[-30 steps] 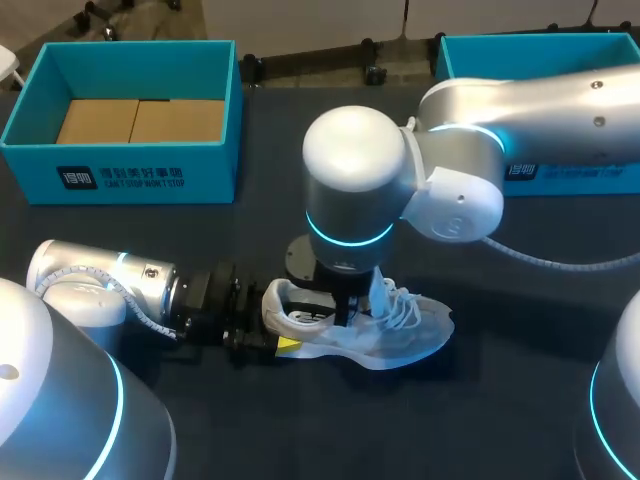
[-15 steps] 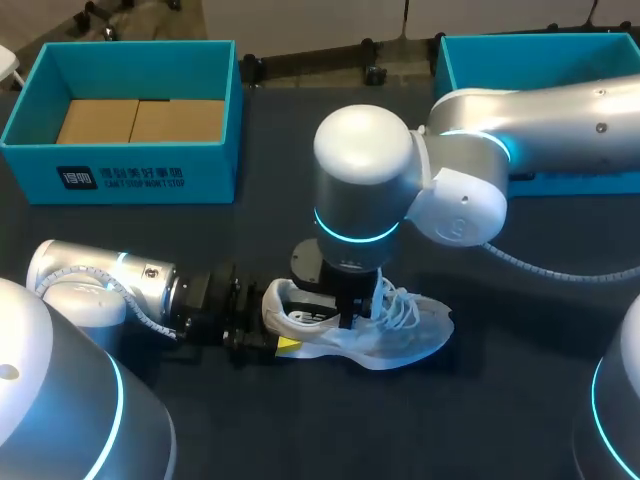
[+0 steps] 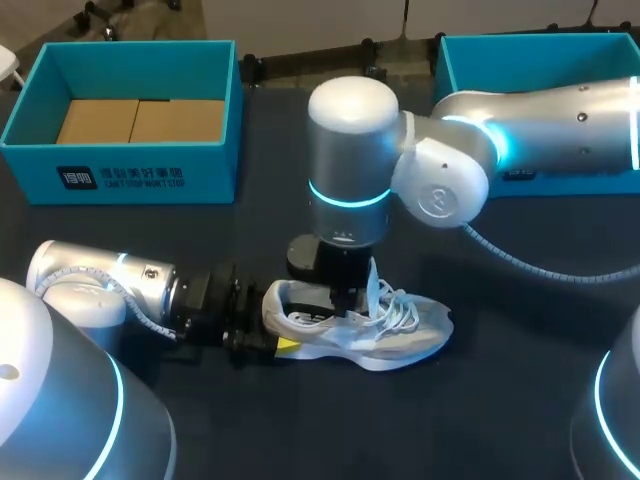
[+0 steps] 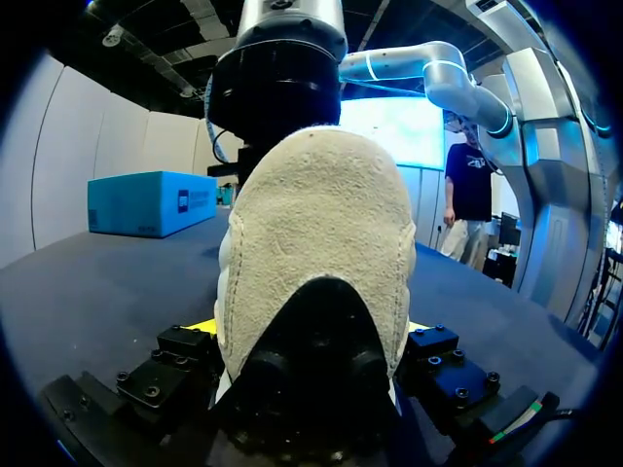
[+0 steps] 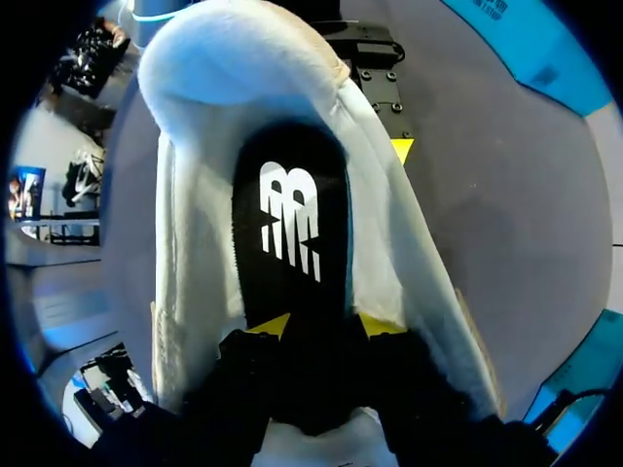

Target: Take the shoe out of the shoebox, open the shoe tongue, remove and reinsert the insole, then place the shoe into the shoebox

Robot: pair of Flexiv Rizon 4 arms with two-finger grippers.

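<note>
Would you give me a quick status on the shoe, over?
Left gripper shut on heel of white mesh sneaker. Right gripper inside its opening, over black insole, grip unclear. Nothing obstructing.

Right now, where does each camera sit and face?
Head view: above, behind, facing down on the table; left gripper, holding the sneaker, and right gripper show.
Left wrist view: on that wrist, facing the sneaker's heel; its gripper shows.
Right wrist view: on that wrist, facing the insole; right gripper shows.
All share the sneaker.
</note>
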